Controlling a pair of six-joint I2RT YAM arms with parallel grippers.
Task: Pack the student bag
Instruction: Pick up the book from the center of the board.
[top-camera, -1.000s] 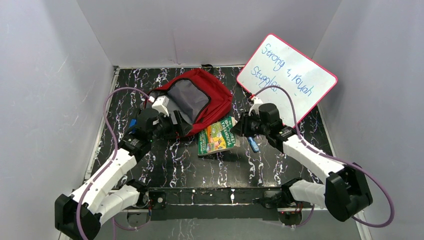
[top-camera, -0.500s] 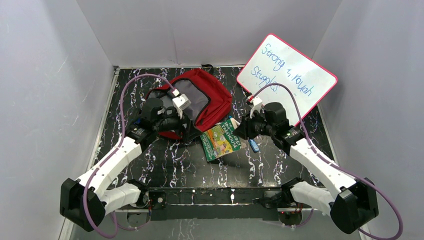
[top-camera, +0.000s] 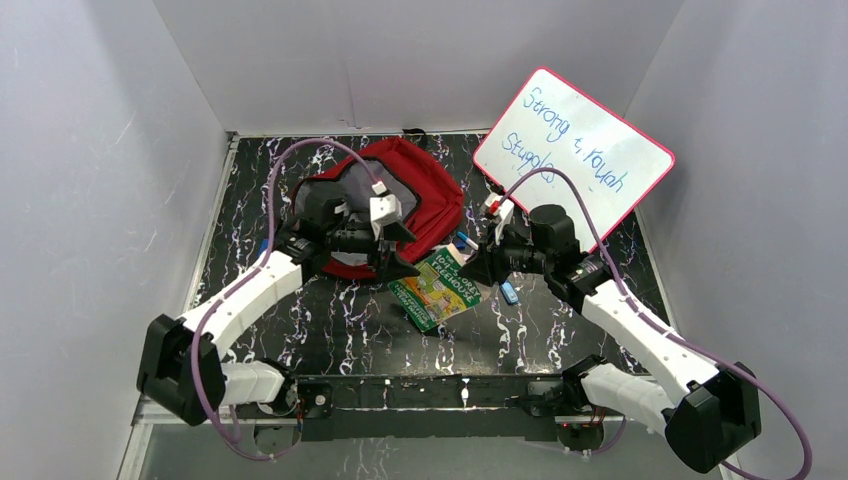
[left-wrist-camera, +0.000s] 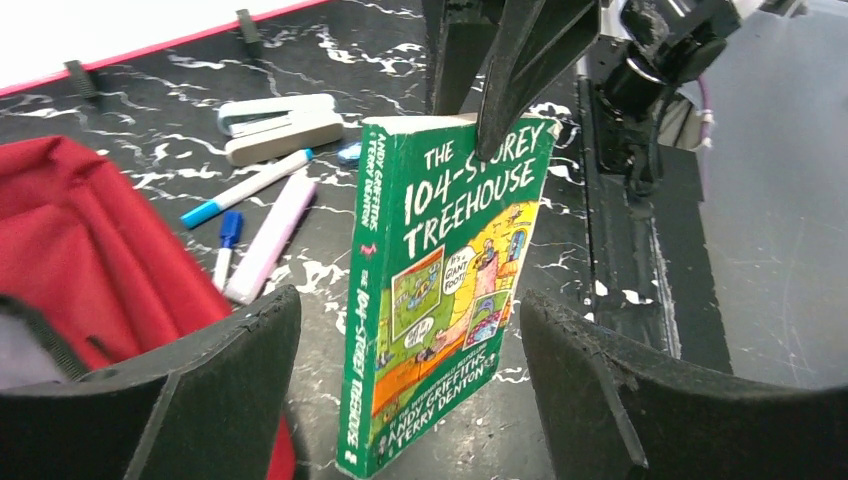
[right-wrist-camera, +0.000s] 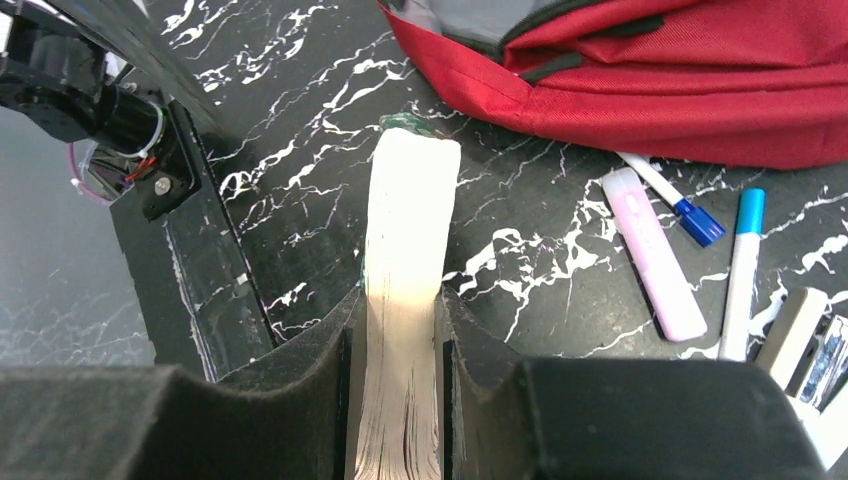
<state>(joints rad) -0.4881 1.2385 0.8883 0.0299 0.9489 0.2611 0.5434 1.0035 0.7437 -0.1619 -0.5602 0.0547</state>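
The red backpack (top-camera: 432, 196) lies at the back of the black marbled table (top-camera: 340, 322), left of the pink-framed whiteboard (top-camera: 575, 150). Its mouth faces up and shows grey lining.

The right arm folds at its elbow near the front right corner. Its forearm runs up and left toward the middle of the table, and the wrist angles down. The right gripper (right-wrist-camera: 398, 322) is clamped on the top edge of a green paperback book (left-wrist-camera: 450, 290), one finger pressed to each cover. The book hangs cover-out and slightly tilted, just in front of the backpack's right side. Its lower end is close to the table, but whether it touches is hard to tell.

The left arm bends at its elbow by the front left corner, and its forearm stretches up and right. The wrist sits over the near edge of the backpack, and the hand points right toward the book. The left gripper (left-wrist-camera: 405, 325) has its fingers spread wide and holds nothing. The book stands ahead of the gap between them, clear of both pads.

A pink highlighter (left-wrist-camera: 272, 235), a blue-capped marker (left-wrist-camera: 245, 188) and a stapler (left-wrist-camera: 280, 125) lie on the table beyond the book, beside the backpack.
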